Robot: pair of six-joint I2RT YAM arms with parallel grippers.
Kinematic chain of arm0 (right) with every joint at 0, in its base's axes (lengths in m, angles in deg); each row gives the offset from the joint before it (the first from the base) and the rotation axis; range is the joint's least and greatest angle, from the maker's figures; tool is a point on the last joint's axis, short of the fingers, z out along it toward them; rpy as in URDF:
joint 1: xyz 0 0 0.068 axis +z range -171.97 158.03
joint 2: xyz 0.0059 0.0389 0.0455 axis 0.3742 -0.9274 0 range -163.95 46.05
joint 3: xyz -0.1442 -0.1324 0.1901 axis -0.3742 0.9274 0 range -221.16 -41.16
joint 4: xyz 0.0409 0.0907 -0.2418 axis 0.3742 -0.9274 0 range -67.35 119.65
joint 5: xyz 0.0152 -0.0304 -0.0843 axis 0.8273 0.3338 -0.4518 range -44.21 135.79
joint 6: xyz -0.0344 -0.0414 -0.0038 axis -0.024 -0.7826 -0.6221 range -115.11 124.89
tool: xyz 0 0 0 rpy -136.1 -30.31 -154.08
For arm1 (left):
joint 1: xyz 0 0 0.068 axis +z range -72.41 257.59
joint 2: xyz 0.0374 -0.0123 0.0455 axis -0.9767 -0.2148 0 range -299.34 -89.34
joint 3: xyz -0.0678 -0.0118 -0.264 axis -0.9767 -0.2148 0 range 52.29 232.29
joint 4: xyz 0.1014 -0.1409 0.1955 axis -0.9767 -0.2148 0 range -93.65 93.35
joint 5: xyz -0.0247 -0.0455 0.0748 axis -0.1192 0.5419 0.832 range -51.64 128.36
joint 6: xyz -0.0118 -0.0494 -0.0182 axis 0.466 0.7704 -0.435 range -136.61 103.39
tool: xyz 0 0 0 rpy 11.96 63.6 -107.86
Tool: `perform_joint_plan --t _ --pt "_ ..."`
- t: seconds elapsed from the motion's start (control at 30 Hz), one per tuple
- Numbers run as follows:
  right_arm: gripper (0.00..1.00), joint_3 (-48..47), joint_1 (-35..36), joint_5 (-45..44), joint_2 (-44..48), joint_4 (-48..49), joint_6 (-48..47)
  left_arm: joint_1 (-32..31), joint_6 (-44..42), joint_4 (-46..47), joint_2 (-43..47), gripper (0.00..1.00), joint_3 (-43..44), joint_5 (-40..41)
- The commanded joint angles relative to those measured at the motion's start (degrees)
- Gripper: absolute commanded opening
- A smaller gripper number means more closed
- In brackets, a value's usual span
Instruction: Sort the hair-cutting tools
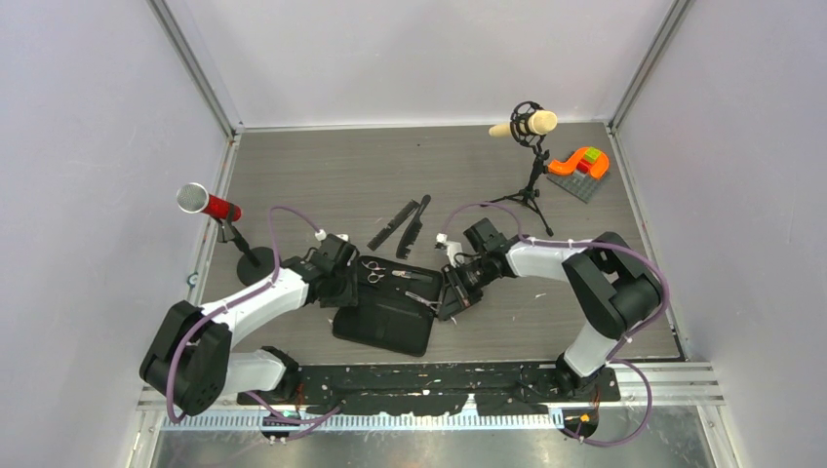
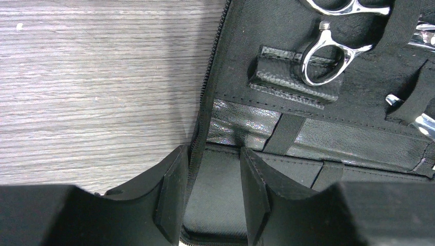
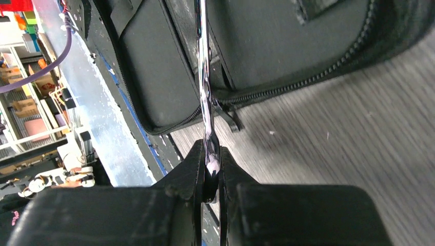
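An open black zippered case (image 1: pixel 385 317) lies between my arms. Silver scissors (image 1: pixel 373 270) lie in its upper left, their rings in the left wrist view (image 2: pixel 323 56). Another silver tool (image 1: pixel 411 276) lies beside them. My right gripper (image 1: pixel 451 300) is shut on a thin silver scissors (image 3: pixel 204 77), seen edge-on over the case's right zipper edge (image 3: pixel 287 84); it also shows from above (image 1: pixel 425 300). My left gripper (image 1: pixel 336 290) is open and straddles the case's left zipper edge (image 2: pixel 205 102). Two black combs (image 1: pixel 402 226) lie on the table behind the case.
A red microphone (image 1: pixel 207 203) on a round base stands at the left. A beige microphone (image 1: pixel 527 125) on a tripod stands at the back right, next to an orange block on a grey plate (image 1: pixel 580 166). A metal rail (image 1: pixel 439 405) runs along the near edge.
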Motion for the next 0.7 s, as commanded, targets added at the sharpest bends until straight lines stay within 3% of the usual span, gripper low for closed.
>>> perform_joint_plan --t 0.0,0.2,0.37,0.67 --pt "0.07 -4.0 0.8 3.7 -1.6 1.6 -2.5 0.0 0.3 4.5 -1.0 0.4 -1.2 -0.9" --pt "0.18 -6.1 0.9 -1.4 -2.3 0.7 -1.2 0.0 0.3 4.6 -0.6 0.39 -1.4 -1.0" --pt "0.39 -6.2 0.9 -12.8 1.8 -2.1 1.3 0.0 0.3 5.1 0.5 0.39 -2.1 -1.2" --pt "0.51 -4.8 2.8 -32.7 13.4 -6.9 10.6 0.0 0.2 5.5 1.4 0.38 -2.4 -1.7"
